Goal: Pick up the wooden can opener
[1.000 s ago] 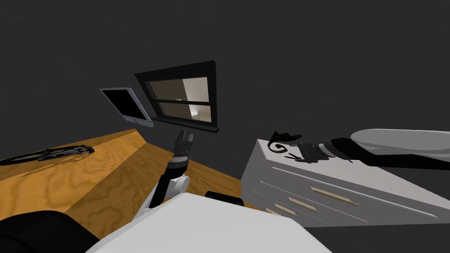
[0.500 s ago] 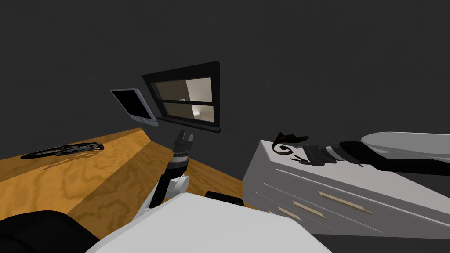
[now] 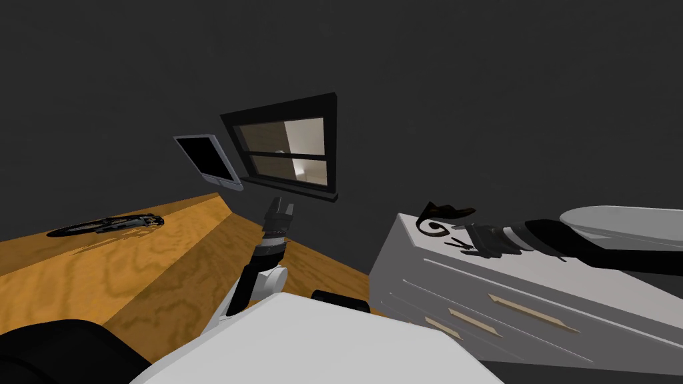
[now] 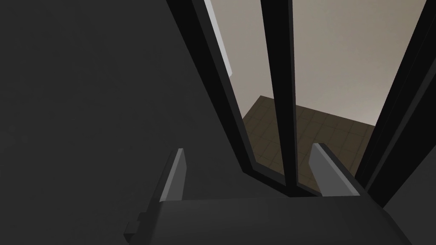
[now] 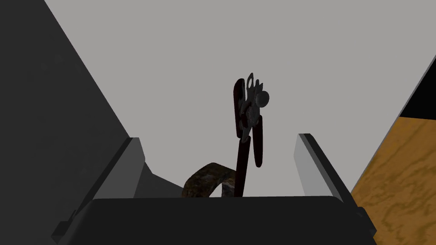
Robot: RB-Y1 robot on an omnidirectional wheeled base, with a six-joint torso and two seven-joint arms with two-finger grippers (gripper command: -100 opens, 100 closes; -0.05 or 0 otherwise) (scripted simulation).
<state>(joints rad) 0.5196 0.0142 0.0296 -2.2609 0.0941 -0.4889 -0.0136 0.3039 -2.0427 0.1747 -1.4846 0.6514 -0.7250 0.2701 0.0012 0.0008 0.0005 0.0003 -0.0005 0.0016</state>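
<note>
The can opener (image 5: pixel 249 123), dark red handles with a grey metal head, lies flat on the pale grey top of a chest of drawers (image 5: pixel 255 42), in line with the gap of my wide-spread right hand (image 5: pixel 218 138). A mottled brown curved piece (image 5: pixel 208 180) lies just beside it. My left hand (image 4: pixel 249 149), also wide, is held up in front of me.

Grey drawer chest (image 3: pixel 507 287), dark curled object (image 3: pixel 433 227) on top. Black-framed window (image 3: pixel 283 150), pale-framed black panel (image 3: pixel 207 159) just beside it. Long dark object (image 3: pixel 107 225) lying on wood-grain surface (image 3: pixel 120 280).
</note>
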